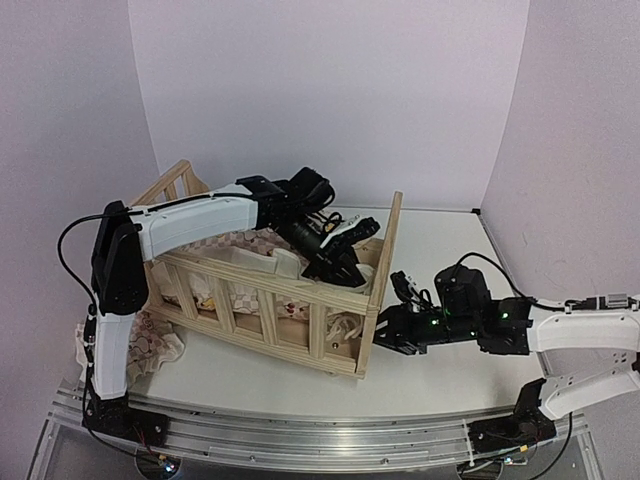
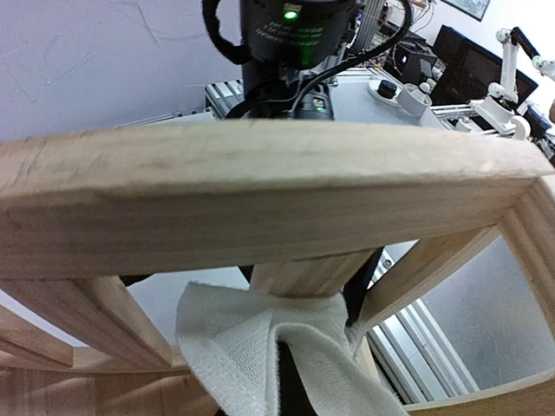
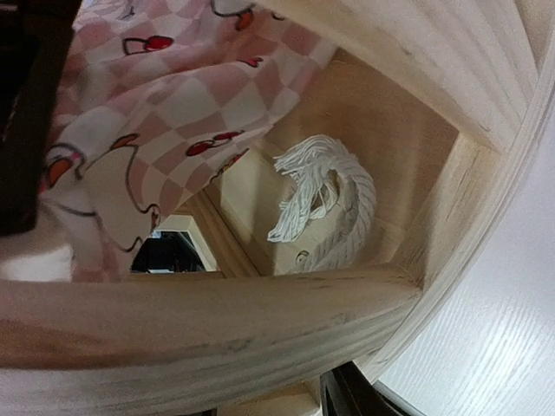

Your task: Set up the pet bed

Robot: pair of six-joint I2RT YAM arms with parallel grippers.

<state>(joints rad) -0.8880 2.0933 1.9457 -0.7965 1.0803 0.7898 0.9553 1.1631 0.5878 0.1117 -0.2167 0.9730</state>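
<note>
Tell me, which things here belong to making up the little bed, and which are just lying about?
For the job: wooden frame, checked cushion, white tie cord, left gripper, right gripper.
Just there: table, metal rail along its near edge, screens in the background.

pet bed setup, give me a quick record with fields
frame: pine slatted frame, upright
cushion: checked cushion inside frame, one end spilling out at its left end
left: left tool shut, inside frame, white strap at its tips
right: right tool at frame's right end post, part open
string: white tie string loose in frame's corner
</note>
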